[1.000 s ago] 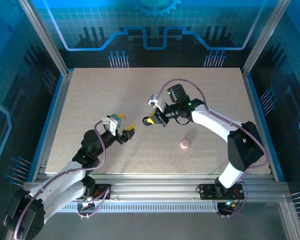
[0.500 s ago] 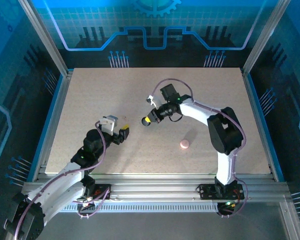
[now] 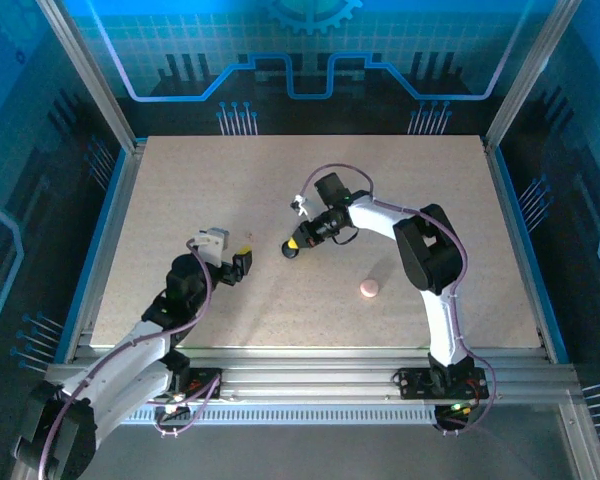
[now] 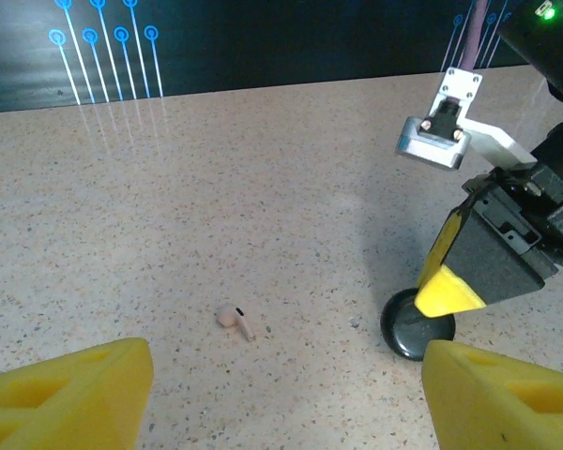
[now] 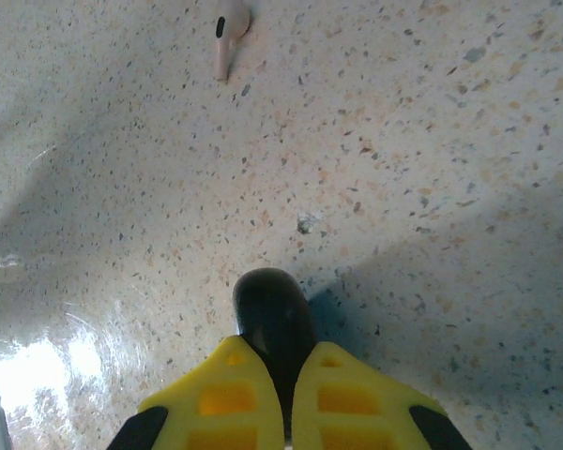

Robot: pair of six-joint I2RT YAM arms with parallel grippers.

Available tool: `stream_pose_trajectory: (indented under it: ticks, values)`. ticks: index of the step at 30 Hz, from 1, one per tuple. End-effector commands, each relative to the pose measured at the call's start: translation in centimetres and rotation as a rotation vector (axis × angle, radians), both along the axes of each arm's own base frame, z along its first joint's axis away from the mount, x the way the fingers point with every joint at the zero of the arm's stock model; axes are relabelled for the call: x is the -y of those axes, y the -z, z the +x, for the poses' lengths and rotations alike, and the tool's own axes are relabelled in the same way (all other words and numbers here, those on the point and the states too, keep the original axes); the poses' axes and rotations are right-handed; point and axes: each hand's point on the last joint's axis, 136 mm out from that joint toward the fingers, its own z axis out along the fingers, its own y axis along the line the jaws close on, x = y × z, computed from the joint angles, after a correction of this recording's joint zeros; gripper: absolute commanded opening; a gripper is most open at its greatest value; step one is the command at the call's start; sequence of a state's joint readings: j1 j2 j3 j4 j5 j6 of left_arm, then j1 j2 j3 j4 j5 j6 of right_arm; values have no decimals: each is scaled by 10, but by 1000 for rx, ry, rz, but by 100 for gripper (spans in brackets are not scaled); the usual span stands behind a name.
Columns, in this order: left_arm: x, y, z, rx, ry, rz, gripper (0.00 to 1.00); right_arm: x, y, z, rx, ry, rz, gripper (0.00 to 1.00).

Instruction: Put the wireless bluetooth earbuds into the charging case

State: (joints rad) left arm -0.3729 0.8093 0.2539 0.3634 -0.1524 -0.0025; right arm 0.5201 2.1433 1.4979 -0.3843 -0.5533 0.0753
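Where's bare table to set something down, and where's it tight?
Bare: the whole far strip of the table behind both grippers, and the right side past the pink round piece. Tight: the middle, where the earbud lies just ahead of the open left gripper, near the right gripper shut on the black puck.

pale earbud [image 4: 235,321] on table [image 4: 216,169] | black puck [image 4: 415,328] at right gripper [image 4: 441,298] tip

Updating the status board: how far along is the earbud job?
Nothing looks seated yet: one pale earbud lies loose on the table. In hand: the right gripper is shut on a round black puck; the left gripper is open near the earbud. Left: pick the earbud up and seat it; a pink round piece sits apart.
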Motion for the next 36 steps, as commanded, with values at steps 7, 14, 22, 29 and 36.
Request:
stream_pose_trajectory:
  ticks: [7,14,22,29,36]
  values:
    - [2,-18,7,27,-2,-53,76,17,12,8,-39,44,-37,15]
    - [4,-19,2,7,5,-94,75,27,3,14,1,64,-31,37]
    - [1,-14,-15,-25,17,-106,75,45,-25,15,88,101,-36,43]
    - [8,-1,-19,-158,24,-182,75,93,-54,-27,48,229,-146,53]
    - [11,7,-20,-228,7,-230,73,160,-38,-93,-148,434,-337,55]
